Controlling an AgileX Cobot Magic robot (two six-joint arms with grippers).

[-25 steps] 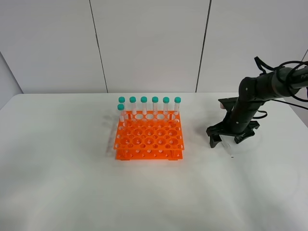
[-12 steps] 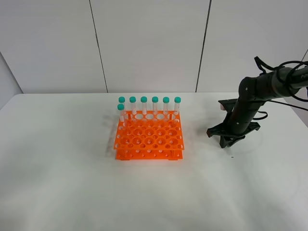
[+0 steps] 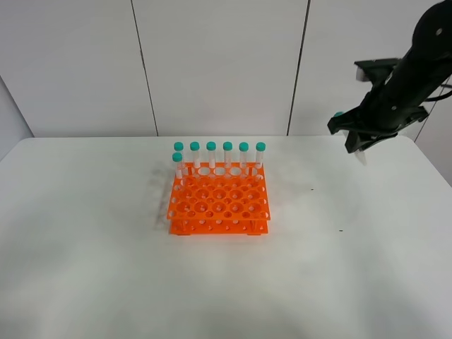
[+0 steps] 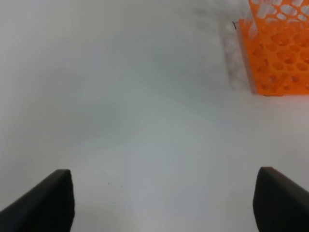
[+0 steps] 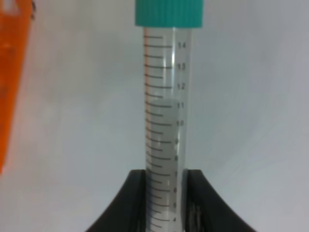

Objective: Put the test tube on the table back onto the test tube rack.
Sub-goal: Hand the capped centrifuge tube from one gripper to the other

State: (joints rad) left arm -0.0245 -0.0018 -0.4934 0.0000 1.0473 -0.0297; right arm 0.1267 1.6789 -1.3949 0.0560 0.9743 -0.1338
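Clasping one test tube [image 5: 164,96], right pincer [image 5: 166,193] hangs; left pincer [image 4: 166,198] gapes; seven tubes [image 3: 227,157] racked.

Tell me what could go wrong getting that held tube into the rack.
1. The right gripper pinches the tube on its lower half, so the gripper may hit the rack before the tube seats.
2. The tube hangs tilted in the air; unless turned upright, its tip may miss a hole.
3. Seven capped tubes stand at the rack's back; the arm could knock them.
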